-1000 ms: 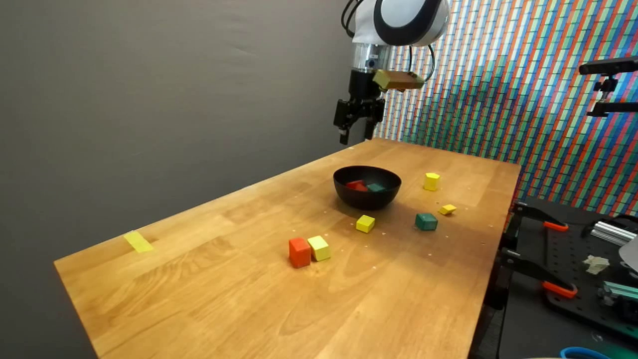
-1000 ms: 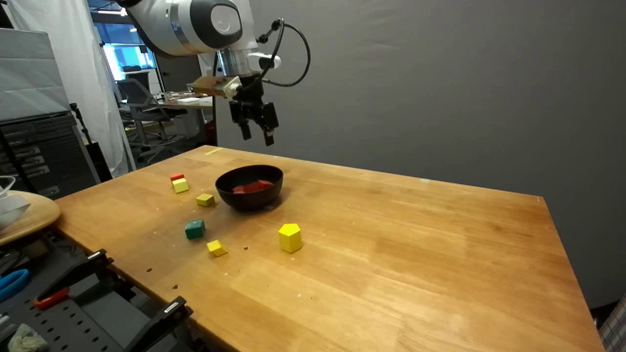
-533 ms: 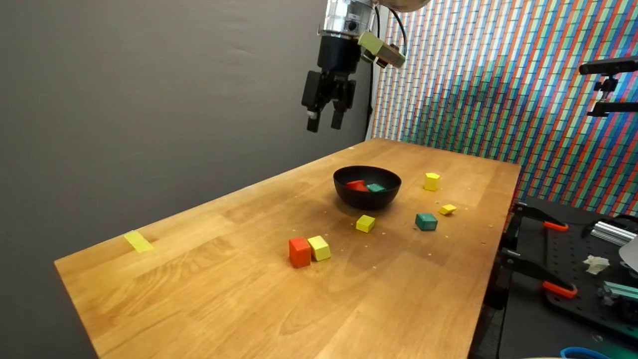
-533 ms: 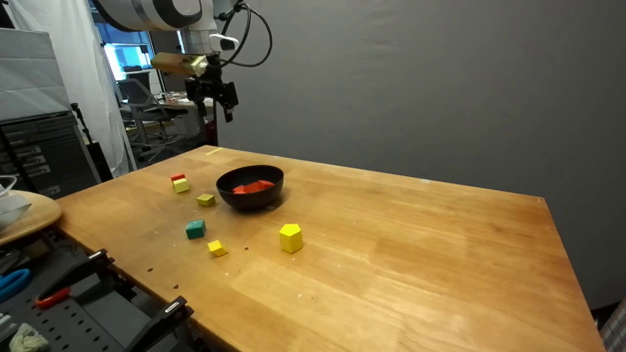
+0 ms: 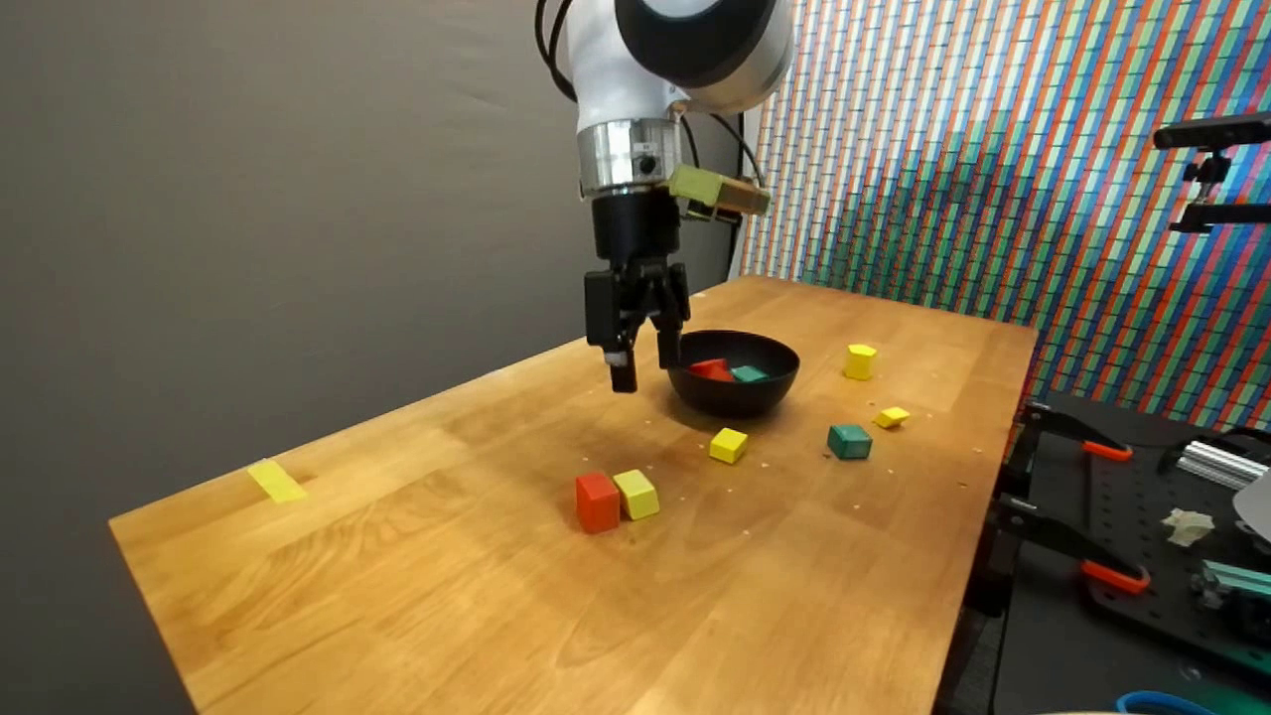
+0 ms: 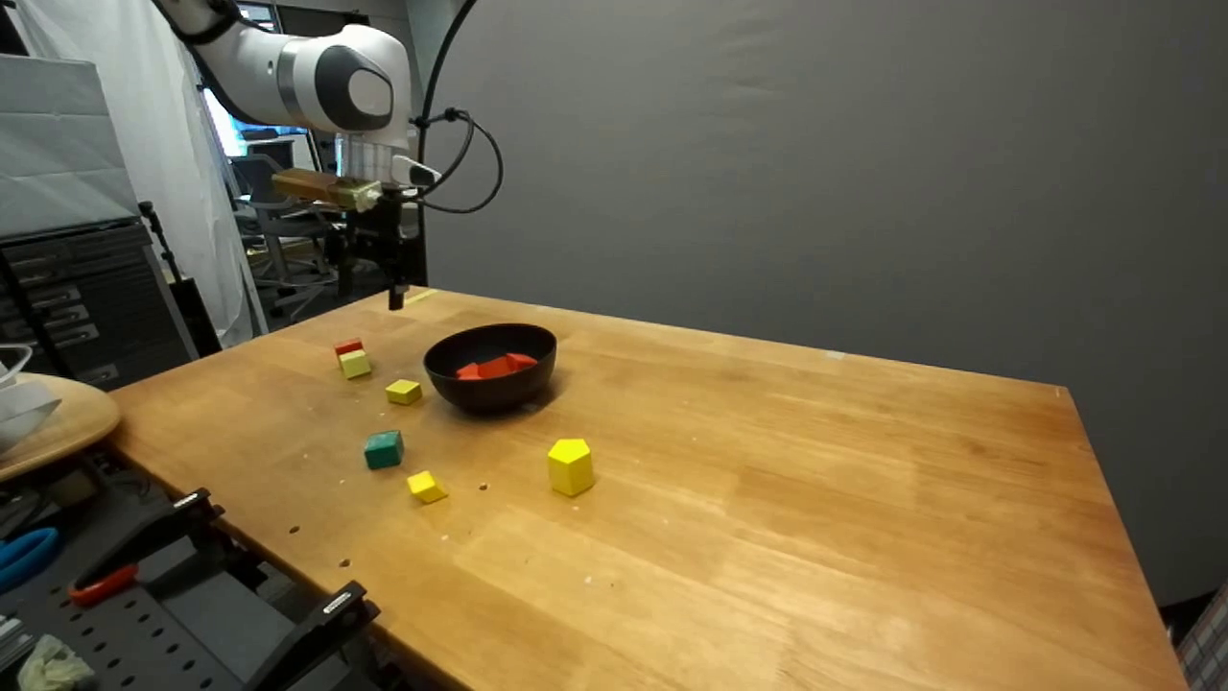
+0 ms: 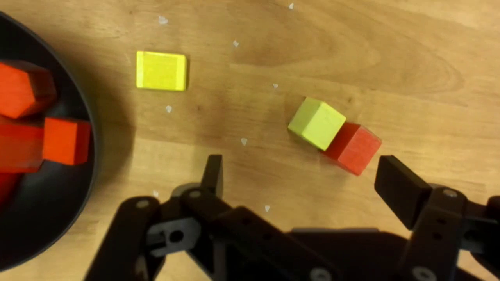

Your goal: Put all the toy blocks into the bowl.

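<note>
A: What are the fingers doing?

B: They're released. The black two-fingered gripper hangs above the wooden table with them spread wide, and one covers a bit of the rim of the round black bowl in an exterior view.

A: And the blocks?

B: Several red blocks and a teal block lie in the bowl. Outside it, an orange-red block crowds one side of a pale-yellow block. A bright yellow block sits near the bowl; a dark-green block, a small slanted yellow block and a five-sided yellow block are scattered beyond.

A: What else is around?

B: A flat yellow strip near one table edge, black clamps with orange-red pads along another, a black perforated board below, and a multicoloured striped backdrop.

A: Any writing?

B: White labels on the clamps, too small to read.
</note>
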Tool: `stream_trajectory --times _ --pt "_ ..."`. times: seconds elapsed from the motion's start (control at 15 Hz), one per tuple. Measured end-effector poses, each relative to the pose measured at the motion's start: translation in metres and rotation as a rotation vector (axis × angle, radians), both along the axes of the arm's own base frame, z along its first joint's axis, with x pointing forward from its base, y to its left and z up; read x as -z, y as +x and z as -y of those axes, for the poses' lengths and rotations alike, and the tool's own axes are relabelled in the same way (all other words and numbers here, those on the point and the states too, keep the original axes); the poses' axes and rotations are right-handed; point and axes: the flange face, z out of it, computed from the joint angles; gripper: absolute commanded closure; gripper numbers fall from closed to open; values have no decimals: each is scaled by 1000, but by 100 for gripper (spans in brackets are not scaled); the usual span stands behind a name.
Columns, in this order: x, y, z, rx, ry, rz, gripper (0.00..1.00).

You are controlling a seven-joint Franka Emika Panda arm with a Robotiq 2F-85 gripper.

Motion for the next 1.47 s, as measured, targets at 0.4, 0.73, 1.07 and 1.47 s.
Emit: stream_trajectory --times 0.4,0.73,1.07,1.47 --pt "57 -12 -37 -106 -18 -117 0" --pt "64 -14 -38 -109 -21 -124 0" --pt "75 -13 -59 -138 36 -41 0" --pt "99 -33 -90 -208 53 -20 36"
